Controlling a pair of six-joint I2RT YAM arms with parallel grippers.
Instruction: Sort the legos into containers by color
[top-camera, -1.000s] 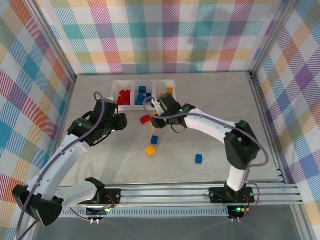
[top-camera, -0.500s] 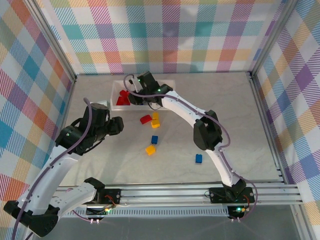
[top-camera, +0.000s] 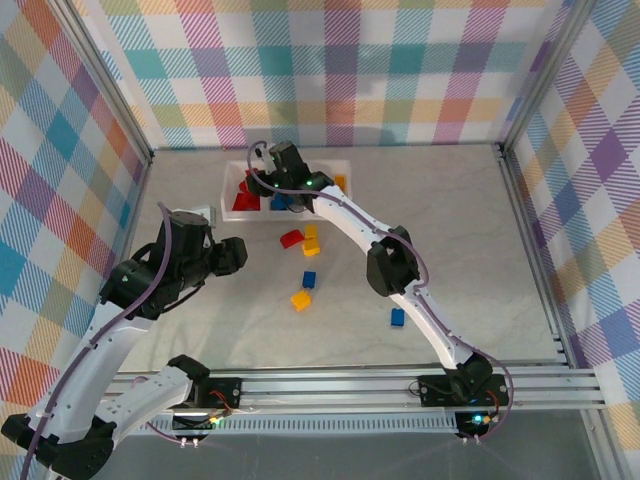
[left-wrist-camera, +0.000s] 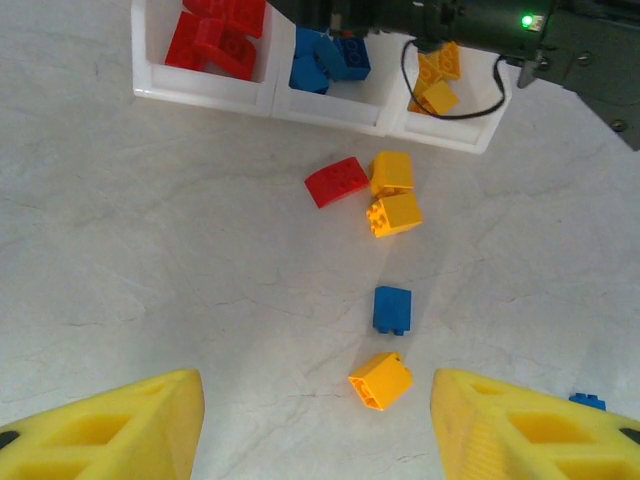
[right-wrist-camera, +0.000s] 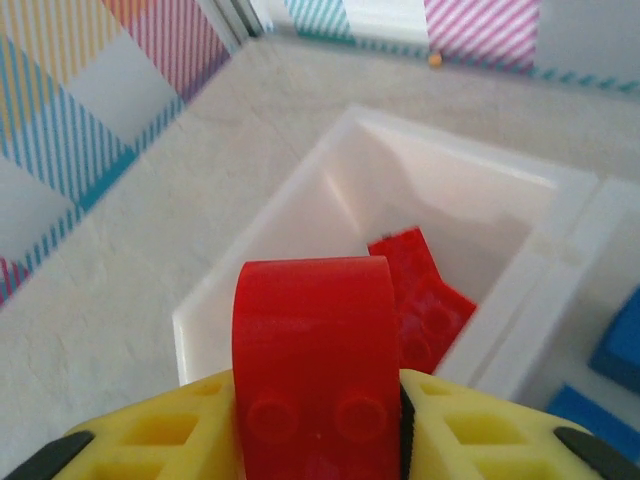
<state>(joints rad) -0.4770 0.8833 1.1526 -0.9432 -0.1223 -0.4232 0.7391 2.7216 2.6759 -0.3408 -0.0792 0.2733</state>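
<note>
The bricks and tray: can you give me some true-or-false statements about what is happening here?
1. The right tool grips a red brick. True.
2. It hangs over the blue compartment. False: it is over the red compartment.
3. The left tool holds a yellow brick. False: it is open and empty.
4. One loose red brick lies on the table. True.

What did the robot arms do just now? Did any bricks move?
The right gripper swung from mid-table to the red end of the tray, holding a red brick. The left gripper drew back slightly, open. The loose bricks stayed put.
</note>
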